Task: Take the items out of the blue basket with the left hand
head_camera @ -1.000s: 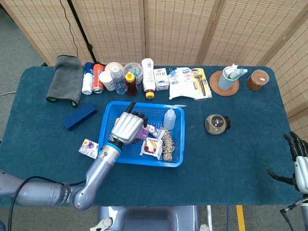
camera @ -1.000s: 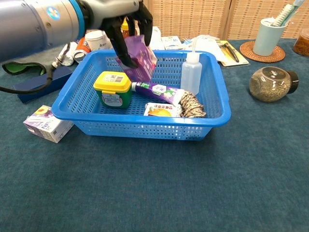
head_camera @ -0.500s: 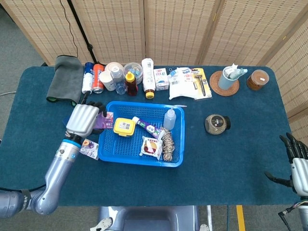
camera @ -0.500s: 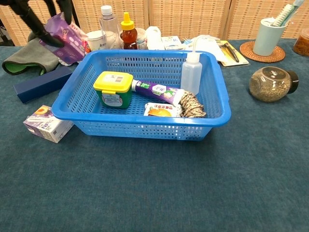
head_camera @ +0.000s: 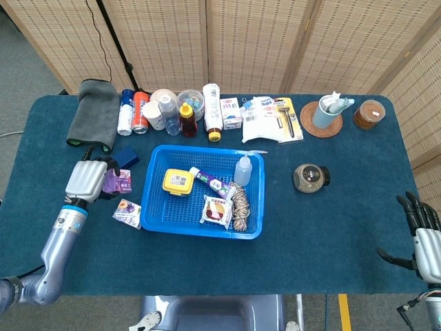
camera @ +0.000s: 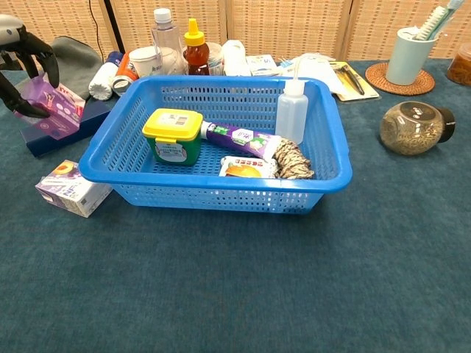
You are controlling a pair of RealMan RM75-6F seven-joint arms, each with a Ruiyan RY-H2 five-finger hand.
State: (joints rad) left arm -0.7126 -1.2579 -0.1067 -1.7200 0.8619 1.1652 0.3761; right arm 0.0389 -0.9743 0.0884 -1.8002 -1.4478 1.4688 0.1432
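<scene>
My left hand [head_camera: 86, 181] [camera: 18, 62] is left of the blue basket [head_camera: 153, 181] [camera: 110, 151] and grips a purple pouch [head_camera: 118, 181] [camera: 50, 108] above the dark blue box [head_camera: 127, 157]. Inside the basket lie a yellow-lidded jar [head_camera: 176, 181] [camera: 173, 136], a purple tube [head_camera: 209, 181] [camera: 239, 137], a clear squeeze bottle [head_camera: 242, 169] [camera: 291, 110], a snack packet [head_camera: 218, 211] [camera: 246, 168] and a coil of rope [head_camera: 240, 203] [camera: 292, 159]. My right hand [head_camera: 422, 238] hangs open at the table's right edge.
A small purple carton [head_camera: 127, 212] [camera: 72, 189] lies just left of the basket. Bottles, cans and jars [head_camera: 172, 110] line the back edge, with a grey cloth [head_camera: 93, 114] at the back left. A round jar [head_camera: 311, 176] [camera: 411, 128] sits right of the basket.
My left hand lifted the purple pouch out of the basket and carried it leftward, lowering it beside the basket over the dark blue box. The right hand barely moved.
</scene>
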